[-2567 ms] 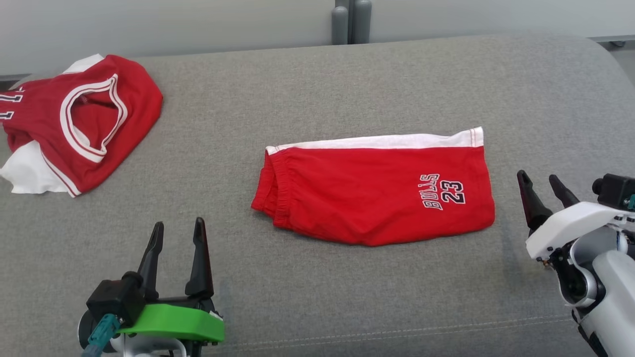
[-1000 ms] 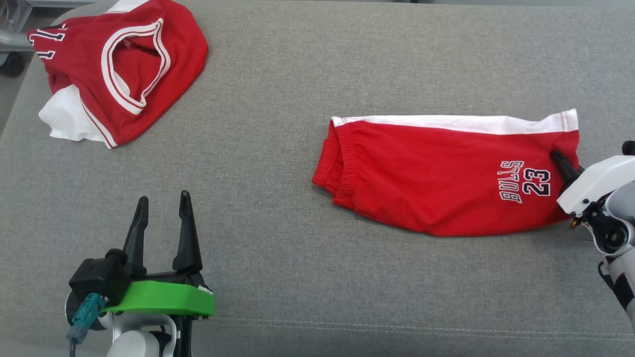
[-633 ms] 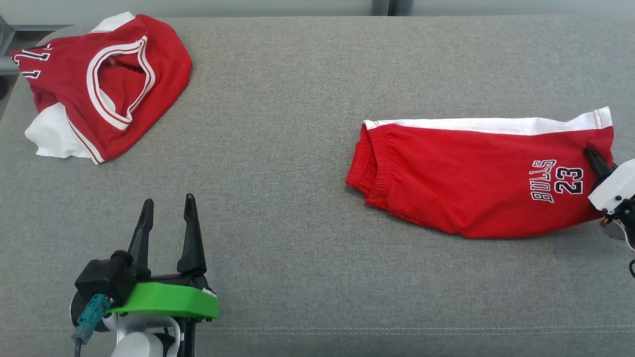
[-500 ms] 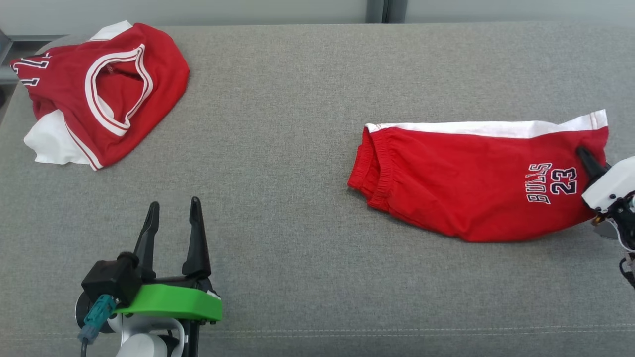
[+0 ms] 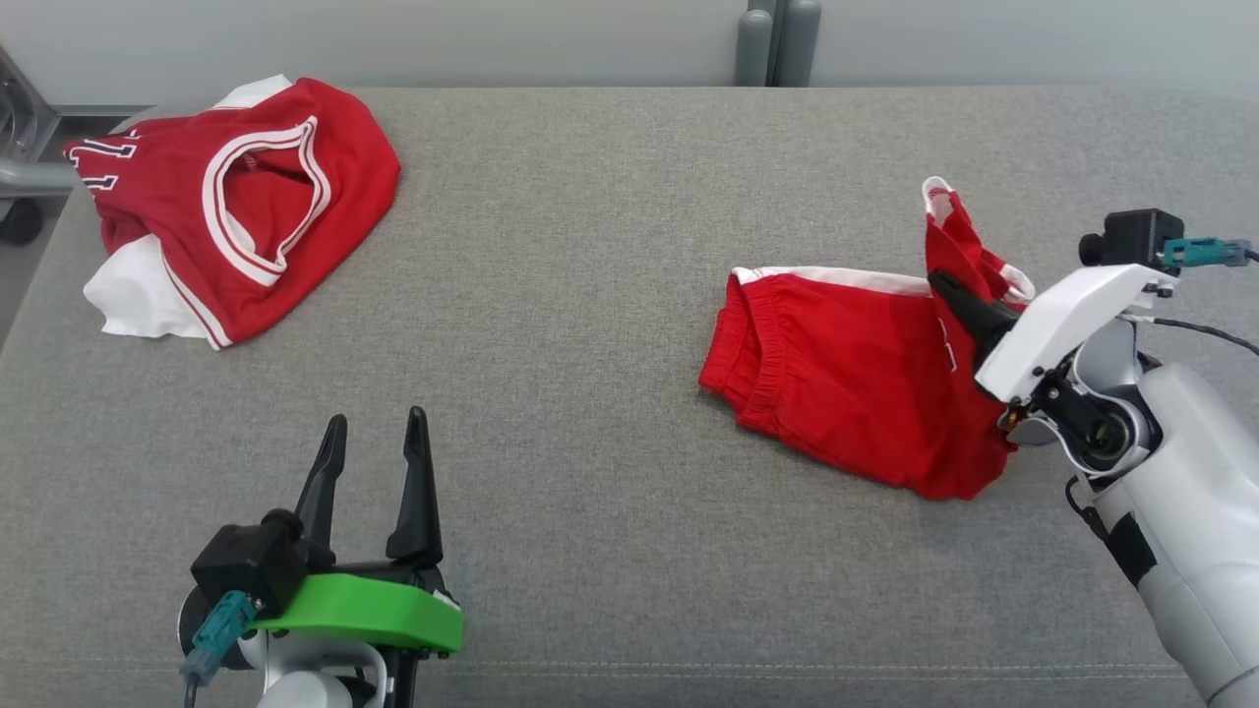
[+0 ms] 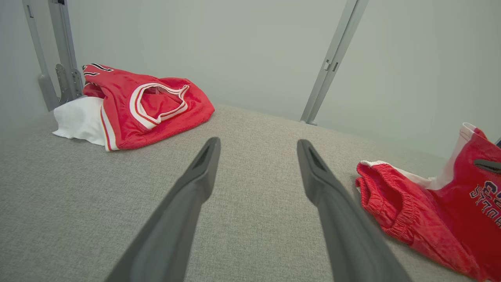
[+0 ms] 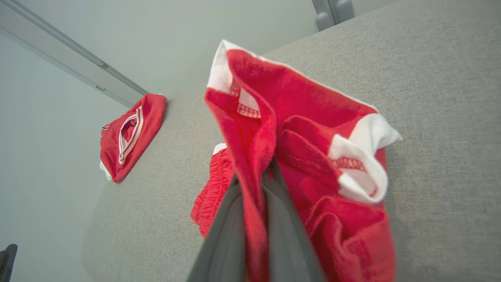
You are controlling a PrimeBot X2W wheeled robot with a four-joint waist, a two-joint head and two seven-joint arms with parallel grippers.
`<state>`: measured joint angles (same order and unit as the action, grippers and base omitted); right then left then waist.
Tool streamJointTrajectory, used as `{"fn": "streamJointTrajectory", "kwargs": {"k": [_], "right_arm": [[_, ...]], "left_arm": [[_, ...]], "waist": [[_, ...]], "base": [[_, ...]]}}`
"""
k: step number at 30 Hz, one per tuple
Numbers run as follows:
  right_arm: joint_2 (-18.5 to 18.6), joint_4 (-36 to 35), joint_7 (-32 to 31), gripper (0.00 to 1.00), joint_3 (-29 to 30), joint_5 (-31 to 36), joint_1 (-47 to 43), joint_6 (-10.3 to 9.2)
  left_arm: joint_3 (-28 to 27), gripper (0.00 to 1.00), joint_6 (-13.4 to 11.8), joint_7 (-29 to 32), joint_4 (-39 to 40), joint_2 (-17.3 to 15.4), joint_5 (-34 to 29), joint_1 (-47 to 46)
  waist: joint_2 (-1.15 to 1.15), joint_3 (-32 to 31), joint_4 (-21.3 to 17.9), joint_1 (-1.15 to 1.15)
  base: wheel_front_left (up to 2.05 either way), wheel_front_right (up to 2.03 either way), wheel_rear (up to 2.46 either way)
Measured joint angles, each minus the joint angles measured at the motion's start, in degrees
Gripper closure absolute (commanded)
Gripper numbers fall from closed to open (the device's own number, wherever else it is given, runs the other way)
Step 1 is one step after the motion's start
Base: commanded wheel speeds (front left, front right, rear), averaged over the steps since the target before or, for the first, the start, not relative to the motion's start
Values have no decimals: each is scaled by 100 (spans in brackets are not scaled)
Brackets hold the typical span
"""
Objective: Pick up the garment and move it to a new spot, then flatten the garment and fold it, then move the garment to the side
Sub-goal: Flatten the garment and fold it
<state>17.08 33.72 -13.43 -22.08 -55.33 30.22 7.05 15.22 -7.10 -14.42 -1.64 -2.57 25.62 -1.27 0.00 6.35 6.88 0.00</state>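
The garment is a pair of red shorts (image 5: 836, 374) with a white side stripe, lying on the grey cushioned surface (image 5: 590, 246) at the right. Its waistband end rests flat, pointing left. My right gripper (image 5: 939, 285) is shut on the leg-hem end and holds it raised and bunched above the rest of the cloth. In the right wrist view the red fabric (image 7: 297, 117) is pinched between the two fingers of the right gripper (image 7: 254, 176). My left gripper (image 5: 377, 421) stands open and empty at the lower left, far from the shorts (image 6: 411, 219). Nothing lies between the fingers of the left gripper (image 6: 258, 144).
A red jersey (image 5: 246, 197) with white trim lies crumpled over a white cloth (image 5: 128, 295) at the far left corner. Grey posts (image 5: 777, 44) stand behind the back edge, against a pale wall. Bare grey surface stretches between the two garments.
My right gripper has lifted the hem end of the shorts and carried it left over the rest, so the printed end now stands bunched. The head camera has also shifted. The left gripper stays open.
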Motion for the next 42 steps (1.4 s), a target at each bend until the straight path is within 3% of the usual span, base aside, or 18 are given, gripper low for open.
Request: {"fn": "streamJointTrajectory", "kwargs": {"k": [8,17,24,25,27,28,29,42], "right_arm": [[-245,-59,-318,100,-457,163,209,0],[-299,367,-475,100,-610,357,296,-22],[-487,666,-589,100,-760,512,564,-204],[-502,710,-587,97,-800,566,592,-211],[-538,815,-589,26,-893,675,663,-218],[-546,842,-588,6,-910,697,685,-218],[-552,857,-588,0,-924,702,701,-218],[-631,725,-514,0,-1415,1147,1111,-101]], "left_arm": [[152,0,0,0,2,-1,196,10],[243,0,0,0,-5,-2,303,9],[238,0,0,0,-7,-3,315,9],[220,0,0,0,-5,-1,334,10],[177,0,0,0,-4,-3,348,10],[172,0,0,0,-4,-2,348,10],[160,0,0,0,-3,-2,348,10],[-82,0,-1,0,0,-1,346,34]], "waist": [[0,16,246,0],[0,39,641,0],[0,55,896,0],[0,60,917,0],[0,73,943,0],[0,75,945,0],[0,76,945,0],[0,-50,632,0]], "base": [[0,0,0],[0,0,0],[0,0,0],[0,0,0],[0,0,0],[0,0,0],[0,0,0],[0,0,0]]}}
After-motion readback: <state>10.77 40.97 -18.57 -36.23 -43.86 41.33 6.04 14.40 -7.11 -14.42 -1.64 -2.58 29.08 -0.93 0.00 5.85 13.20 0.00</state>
